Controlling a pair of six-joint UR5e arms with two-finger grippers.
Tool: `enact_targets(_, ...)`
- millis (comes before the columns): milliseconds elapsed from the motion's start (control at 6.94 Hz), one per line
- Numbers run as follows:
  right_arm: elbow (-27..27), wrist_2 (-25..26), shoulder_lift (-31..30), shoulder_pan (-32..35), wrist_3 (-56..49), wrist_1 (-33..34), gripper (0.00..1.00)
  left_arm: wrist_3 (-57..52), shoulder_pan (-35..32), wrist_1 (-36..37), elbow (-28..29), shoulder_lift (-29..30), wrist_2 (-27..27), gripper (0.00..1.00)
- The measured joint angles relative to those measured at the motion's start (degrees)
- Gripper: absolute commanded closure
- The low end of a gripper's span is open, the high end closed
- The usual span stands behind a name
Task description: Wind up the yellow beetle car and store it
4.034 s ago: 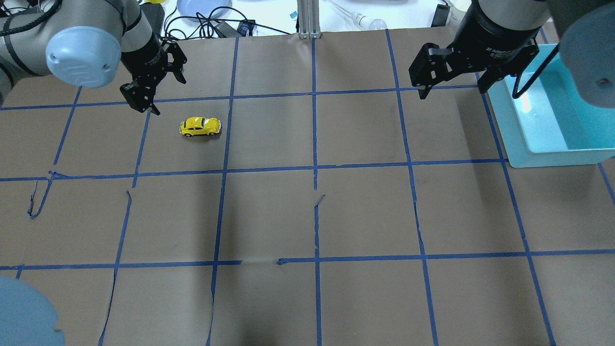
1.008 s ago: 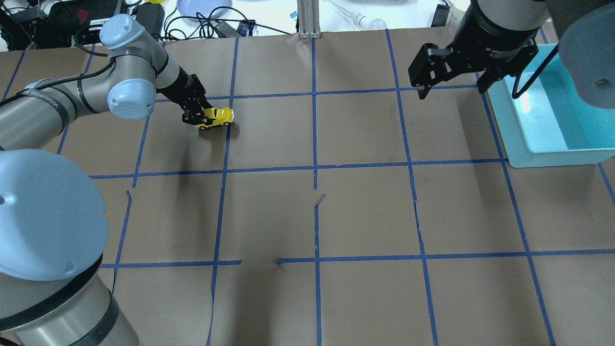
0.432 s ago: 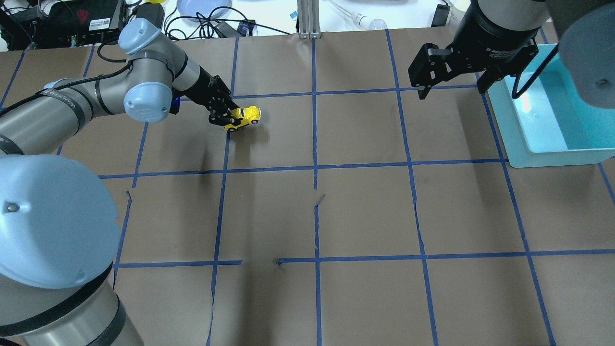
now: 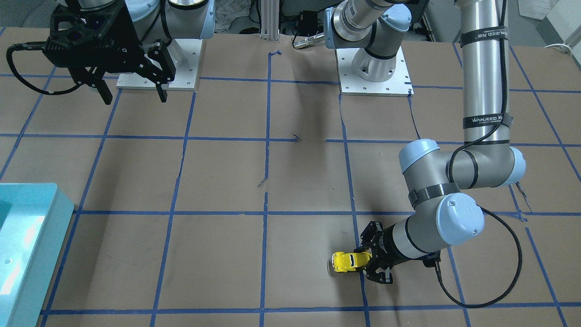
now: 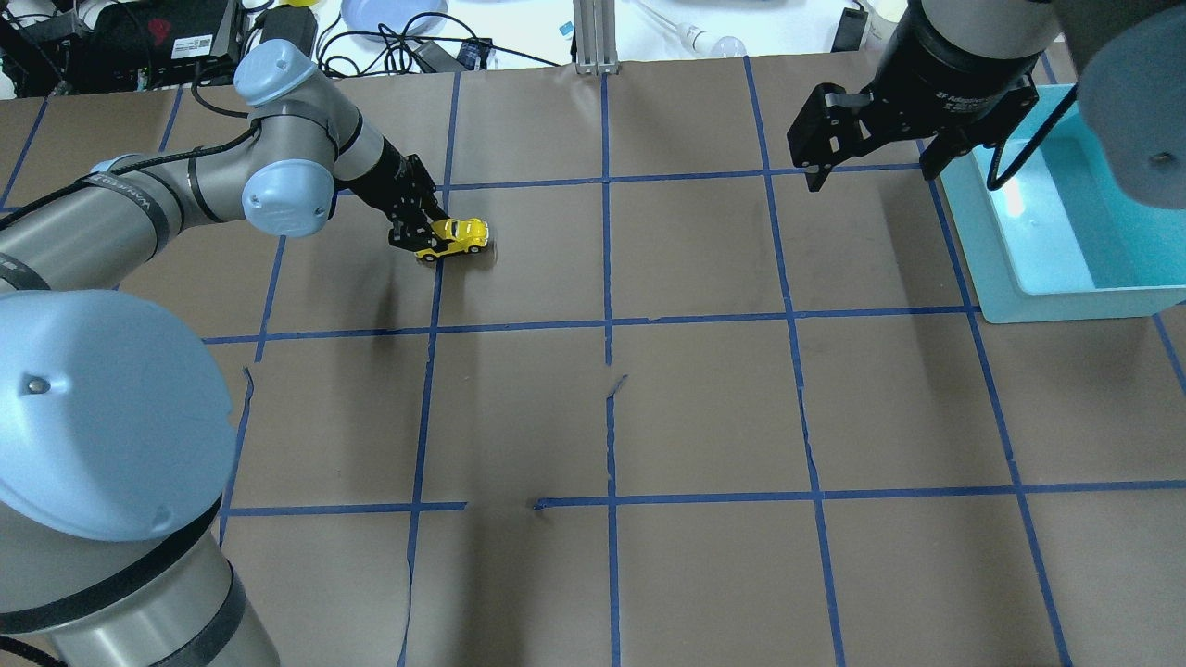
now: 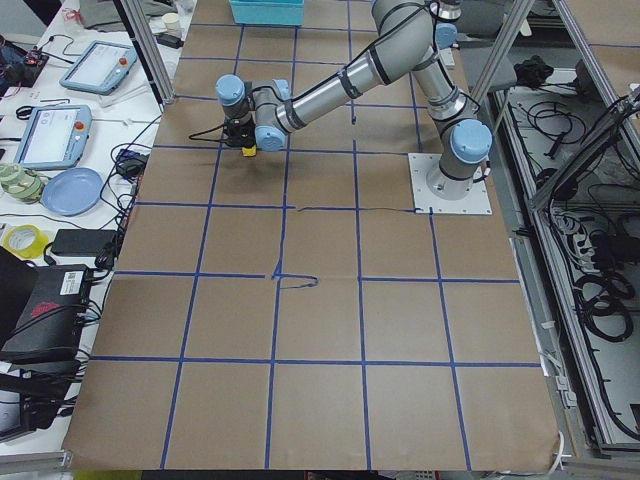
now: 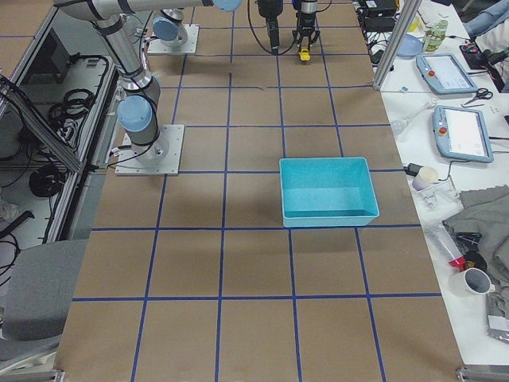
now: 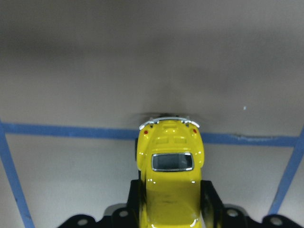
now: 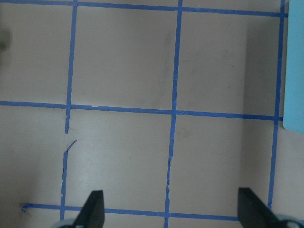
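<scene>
Pinches the tiny yellow beetle toy car (image 5: 454,237) by its sides in the black left two-finger gripper (image 5: 428,243), low on the brown paper table (image 5: 704,408); holds the right gripper (image 5: 871,176) agape. Risks wheels skidding, not winding, under light pressure

I'm looking at the left arm (image 4: 483,68): silver-grey tubes are joining pale blue rounded joint caps, black bands lettered WANJEED are circling one tube, and a thin black cable (image 4: 521,261) is running alongside. The right gripper (image 4: 135,97) is showing matte black. A white base plate (image 4: 349,86) is showing small screws.
</scene>
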State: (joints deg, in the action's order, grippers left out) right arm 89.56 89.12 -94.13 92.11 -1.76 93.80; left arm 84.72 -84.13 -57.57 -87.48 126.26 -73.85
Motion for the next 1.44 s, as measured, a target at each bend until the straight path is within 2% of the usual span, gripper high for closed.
enact_targets(432,0.01,0.00,0.00,0.00,0.00,0.02,0.00,-6.56,3.51,0.12,0.14,-0.08,-3.35,1.00)
enact_targets(1297,0.05,0.00,0.00,0.00,0.00,0.04,0.00,-22.32,13.64,0.11,-0.20,0.01,-4.12,1.00)
enact_targets(1441,0.07,0.00,0.00,0.02,0.00,0.05,0.00,-23.57,14.90,0.17,-0.08,0.00,-4.16,0.39)
